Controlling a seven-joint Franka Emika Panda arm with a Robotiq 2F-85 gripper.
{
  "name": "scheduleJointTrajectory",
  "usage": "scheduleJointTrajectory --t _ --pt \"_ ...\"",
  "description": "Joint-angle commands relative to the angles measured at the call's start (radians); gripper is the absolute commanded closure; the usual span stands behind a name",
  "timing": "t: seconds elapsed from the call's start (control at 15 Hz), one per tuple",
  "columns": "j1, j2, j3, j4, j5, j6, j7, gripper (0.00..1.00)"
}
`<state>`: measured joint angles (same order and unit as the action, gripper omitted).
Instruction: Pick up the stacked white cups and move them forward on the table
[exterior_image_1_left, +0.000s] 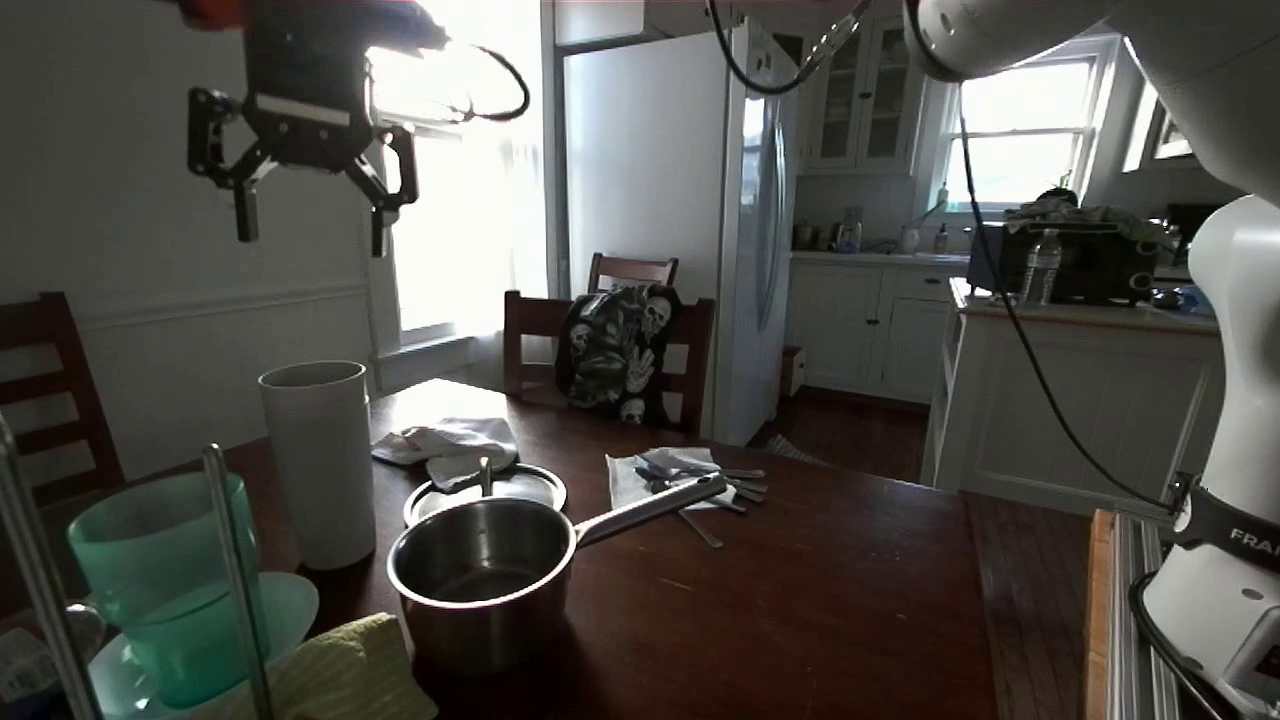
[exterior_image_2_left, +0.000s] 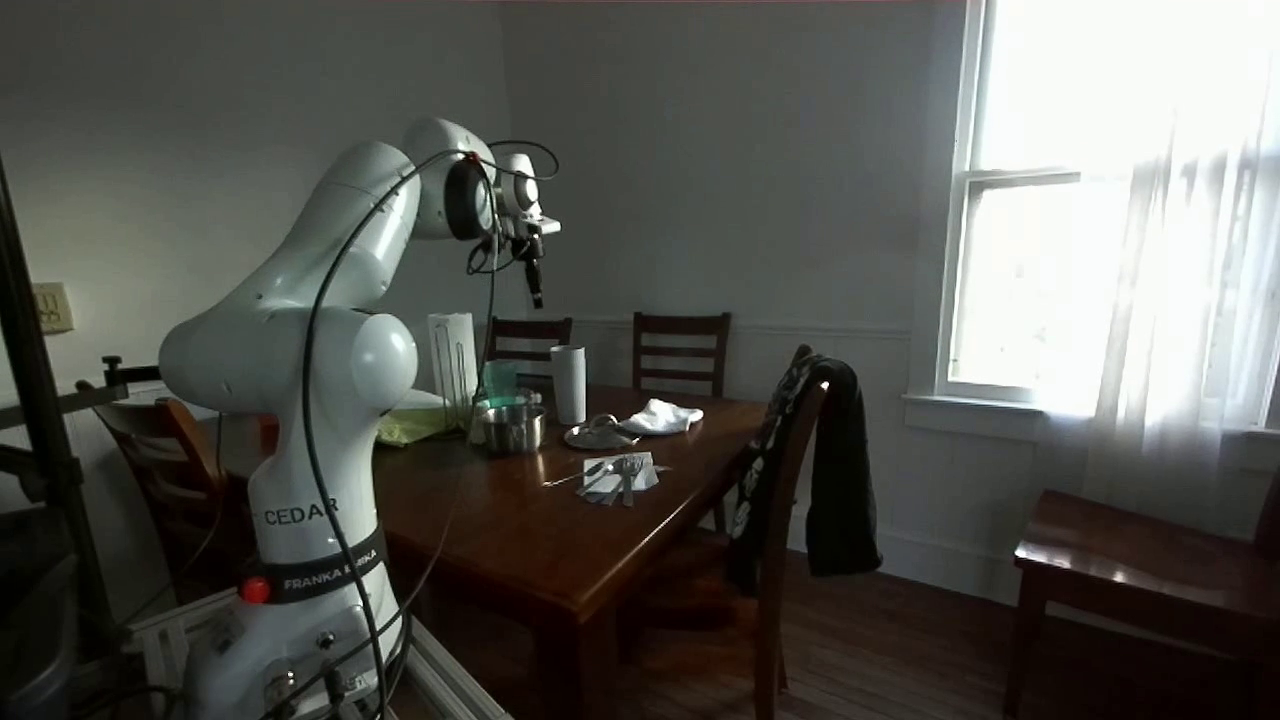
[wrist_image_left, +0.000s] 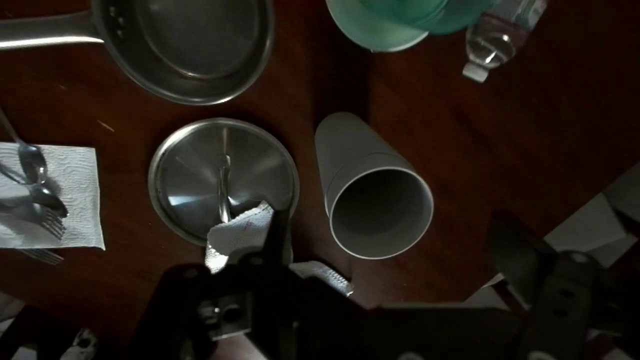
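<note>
Claw (exterior_image_1_left: 312, 247): hung spread wide, held nothing; probably needed centring over cups (exterior_image_1_left: 318, 470), lowering plumb, then squeezing gently.

Clear air over stacked white cups (exterior_image_1_left: 322, 465); lid (wrist_image_left: 200, 175) obstructs just beside; dim table (wrist_image_left: 475, 160) opposite seems free.

Stacked white cups (exterior_image_1_left: 320, 468) upright (rim up) on dark table (exterior_image_1_left: 800, 600).

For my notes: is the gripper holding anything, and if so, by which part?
Nothing: the gripper is open, and the white cups stand apart from it.
</note>
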<state>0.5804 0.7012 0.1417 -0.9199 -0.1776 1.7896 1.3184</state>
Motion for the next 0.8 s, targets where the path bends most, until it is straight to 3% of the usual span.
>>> scheduleJointTrajectory --t 0.0,0.33,0.73 --pt "-0.058 -0.213 0.074 -0.21 0.075 -0.045 -0.17 0.0" --pt "-0.163 -0.428 0.123 -0.421 0.207 -0.121 -0.456 0.0" --pt "-0.261 -0.681 0.103 -0.69 0.281 -0.311 -0.837 0.0"
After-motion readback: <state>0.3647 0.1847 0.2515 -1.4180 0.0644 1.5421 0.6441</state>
